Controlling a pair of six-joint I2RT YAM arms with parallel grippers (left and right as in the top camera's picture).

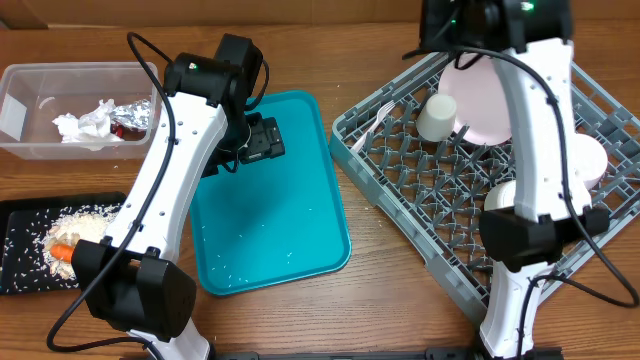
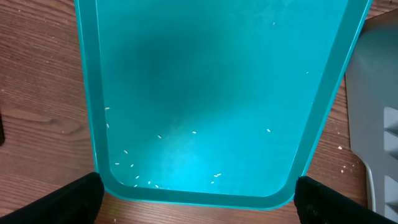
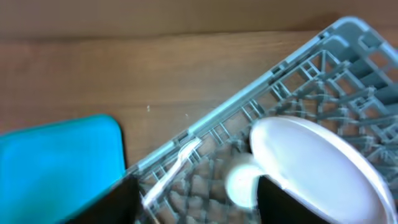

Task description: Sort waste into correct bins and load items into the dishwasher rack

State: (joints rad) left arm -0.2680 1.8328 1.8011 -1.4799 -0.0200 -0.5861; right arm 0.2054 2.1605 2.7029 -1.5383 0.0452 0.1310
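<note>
The grey dishwasher rack (image 1: 385, 92) at the right holds a leaning pale pink plate (image 1: 480, 100), a white cup (image 1: 437, 117), two white bowls (image 1: 585, 160) (image 1: 500, 195) and a white fork (image 1: 375, 120). My right gripper (image 1: 466, 55) is open and empty above the rack's far corner. In the right wrist view its fingers (image 3: 196, 199) frame the fork (image 3: 171, 168) and cup (image 3: 242, 183), with the plate (image 3: 317, 168) beside them. My left gripper (image 1: 262, 140) is open and empty above the teal tray (image 1: 270, 230); its fingers (image 2: 199, 193) straddle the tray's end. No chopsticks show.
The clear tub (image 1: 30, 80) at the far left holds napkins (image 1: 85, 125) and the foil wrapper (image 1: 135, 118). The black tray (image 1: 20, 275) holds rice (image 1: 80, 225) and the carrot (image 1: 62, 252). Loose rice grains (image 2: 134, 180) lie on the teal tray (image 2: 199, 74).
</note>
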